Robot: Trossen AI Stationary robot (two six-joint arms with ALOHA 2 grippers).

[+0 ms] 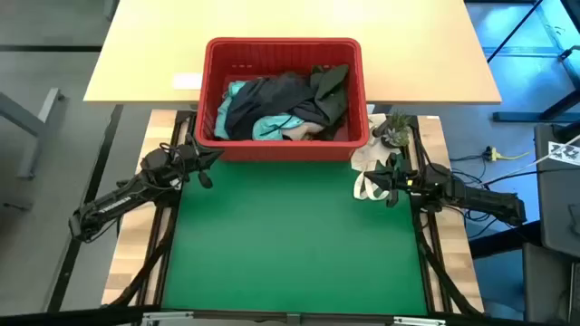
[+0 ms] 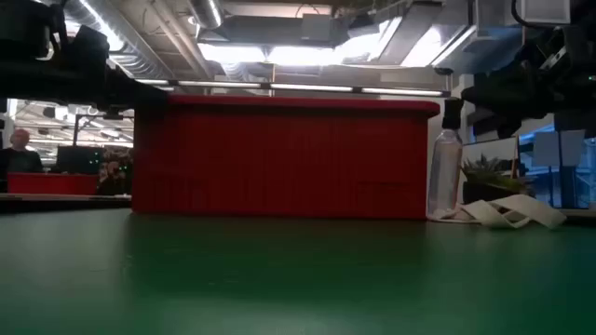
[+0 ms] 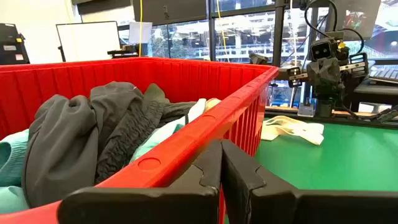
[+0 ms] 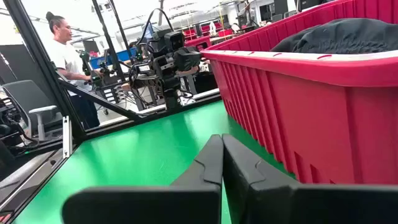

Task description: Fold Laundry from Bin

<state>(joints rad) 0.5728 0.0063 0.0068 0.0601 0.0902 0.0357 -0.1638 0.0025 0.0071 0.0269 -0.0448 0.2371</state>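
Note:
The red bin [image 1: 283, 43] stands at the far edge of the green mat [image 1: 290, 244], filled with the laundry [image 1: 281, 104]: dark grey, light teal, dark olive and beige pieces heaped together. My left gripper [image 1: 210, 163] hovers shut at the bin's near left corner; in its wrist view the shut fingers [image 3: 222, 165] point along the outside of the bin's near wall. My right gripper [image 1: 370, 174] hovers shut at the bin's near right corner, its fingers [image 4: 222, 158] beside the bin's wall [image 4: 298, 112]. Neither holds anything.
A white cloth bag [image 1: 365, 177] lies on the mat's right side, below my right gripper. A spray bottle [image 2: 445, 167] and a small potted plant [image 1: 395, 129] stand right of the bin. A tan table [image 1: 290, 23] lies behind it. A person [image 4: 68, 56] stands beyond the table.

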